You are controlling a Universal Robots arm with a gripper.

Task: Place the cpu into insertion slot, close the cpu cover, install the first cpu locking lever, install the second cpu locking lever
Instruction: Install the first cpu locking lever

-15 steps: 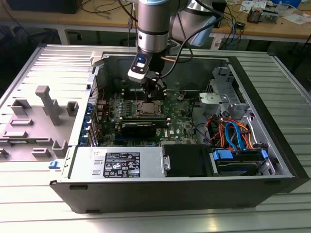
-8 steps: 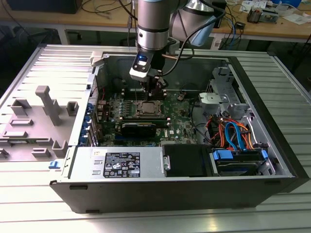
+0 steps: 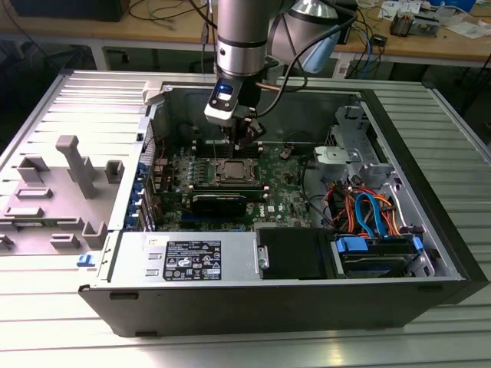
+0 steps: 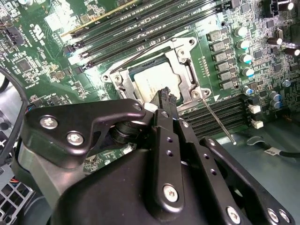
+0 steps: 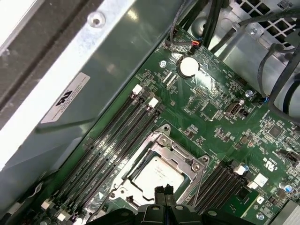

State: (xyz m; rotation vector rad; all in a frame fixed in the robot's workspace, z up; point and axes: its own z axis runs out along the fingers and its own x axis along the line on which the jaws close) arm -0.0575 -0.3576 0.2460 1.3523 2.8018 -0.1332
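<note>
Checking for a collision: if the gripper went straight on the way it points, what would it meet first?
Likely the cpu, or the cpu cover framing it: the gripper points down at their shared edge, and depth is unclear.

You have one cpu (image 4: 154, 79), one cpu cover (image 4: 182, 55), two thin locking levers (image 4: 218, 120), one pincer (image 4: 167, 96), one motherboard (image 3: 288, 172), two banks of memory slots (image 4: 140, 18), one coin battery (image 5: 187, 67), one computer case (image 3: 230, 303), one power supply (image 3: 192, 257) and one table (image 3: 460, 138) before you.
</note>
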